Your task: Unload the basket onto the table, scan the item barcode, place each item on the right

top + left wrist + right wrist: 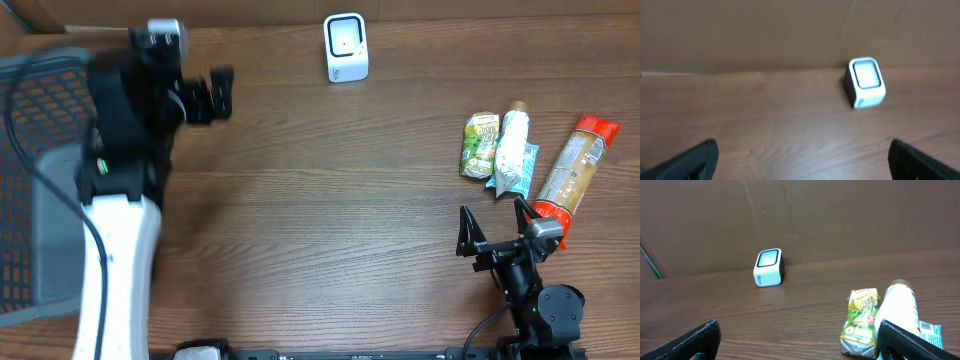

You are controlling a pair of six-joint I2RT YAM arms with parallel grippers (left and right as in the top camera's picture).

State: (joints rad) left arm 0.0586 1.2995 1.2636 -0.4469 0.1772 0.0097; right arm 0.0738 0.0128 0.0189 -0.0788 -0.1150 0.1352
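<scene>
Nothing picked up or scanned yet. Grouped at the right of the surface (330,200): green pouch (480,145), white bottle (514,150) touching it, and a long red-capped packet (572,170) just beside. Scanner (346,47) upright at the far edge, window facing up, presumably for presenting a barcode to it. Right gripper (492,226) spread fully and empty, raised and just short of the pouch, well placed for a first pick. Left gripper (218,95) equally wide open and empty, raised at the left beside a mesh basket (30,120), aimed toward the scanner. Basket probably there for receiving scanned goods.
</scene>
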